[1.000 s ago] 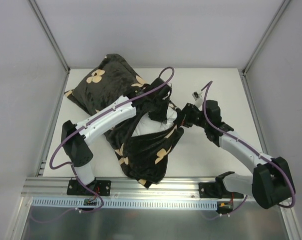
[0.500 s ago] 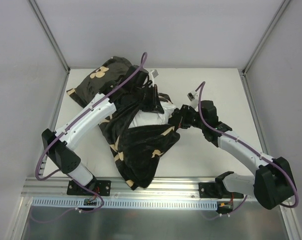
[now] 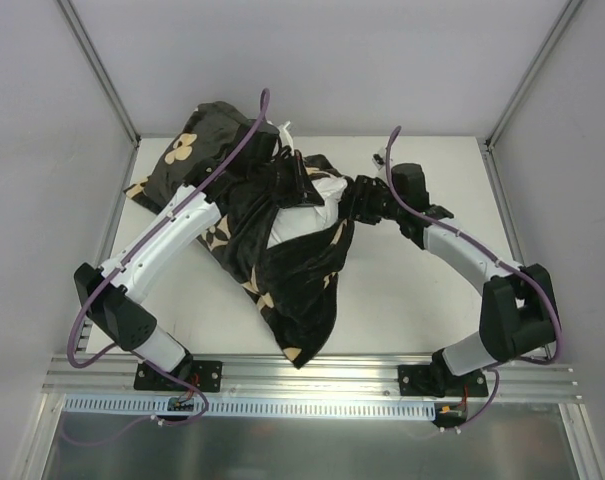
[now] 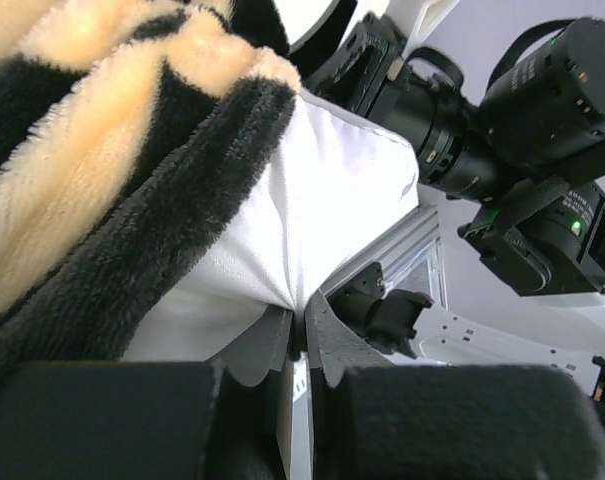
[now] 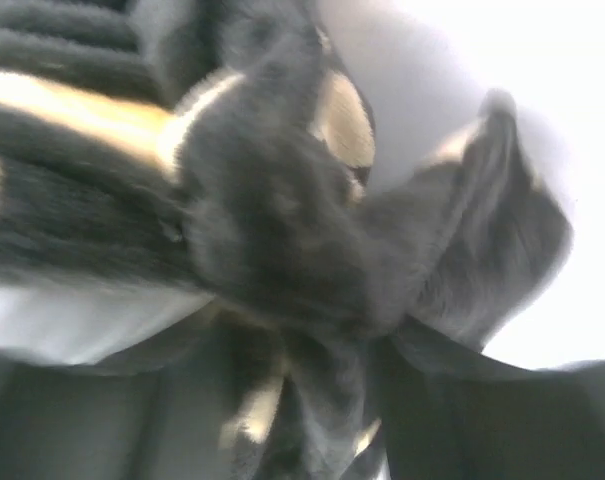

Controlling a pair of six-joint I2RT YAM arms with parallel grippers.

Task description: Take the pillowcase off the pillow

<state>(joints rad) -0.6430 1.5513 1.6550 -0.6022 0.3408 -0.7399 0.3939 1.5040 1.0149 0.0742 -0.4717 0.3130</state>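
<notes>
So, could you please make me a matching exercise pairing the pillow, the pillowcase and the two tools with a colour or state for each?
Column one:
1. pillow
2. pillowcase
3. left tool
4. right tool

Column two:
A. pinching white fabric
B. black with tan flowers
C. up against bunched black fabric
D. plain white

Pairs: 1-D, 2-B, 3-A, 4-C

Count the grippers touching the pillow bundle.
2. The left gripper pinches the white pillow at centre; the right gripper sits against the black pillowcase just right of it. None hidden.
</notes>
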